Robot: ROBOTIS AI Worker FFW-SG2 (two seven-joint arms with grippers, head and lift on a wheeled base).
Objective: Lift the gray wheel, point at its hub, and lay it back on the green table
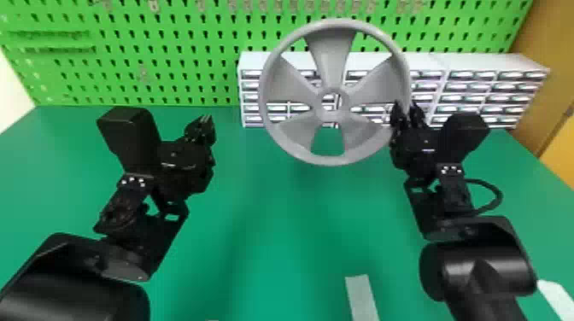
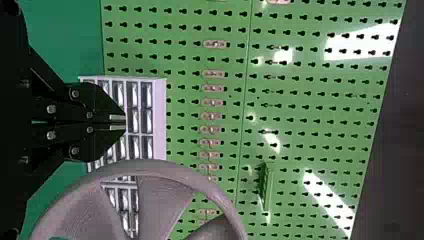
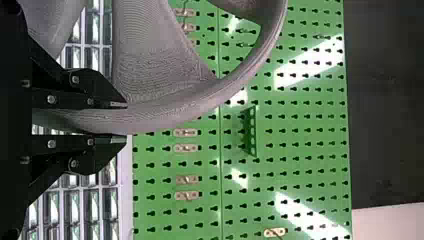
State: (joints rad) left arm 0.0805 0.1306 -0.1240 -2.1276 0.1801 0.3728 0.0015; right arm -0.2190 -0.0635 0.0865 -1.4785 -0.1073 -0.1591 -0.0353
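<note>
Black and bulky, the left arm [image 1: 77, 281] comes in at the bottom left of the head view, with the right arm [image 1: 482, 269] opposite. Between their ends is the gray wheel [image 1: 331, 55] — upright, its face toward the head camera, held off the green worktop [image 1: 273, 239]. Five broad spokes run from its open hub [image 1: 329, 115] to the rim [image 1: 337, 24]. The right pincer [image 1: 405, 109] is clamped on the wheel's right side, a little below hub height; in the right wrist view the rim passes between its two fingers [image 3: 107, 104]. On the other side, well apart from the wheel, the left pincer [image 1: 208, 119] is over the worktop, its fingertips together. Behind the wheel, white drawer cabinets [image 1: 487, 62] stand along the worktop's back, in front of a green pegboard [image 1: 171, 49] carrying small metal brackets [image 3: 186, 132]. Nearer, a pale strip [image 1: 361, 294] lies on the worktop — beside the right arm.
</note>
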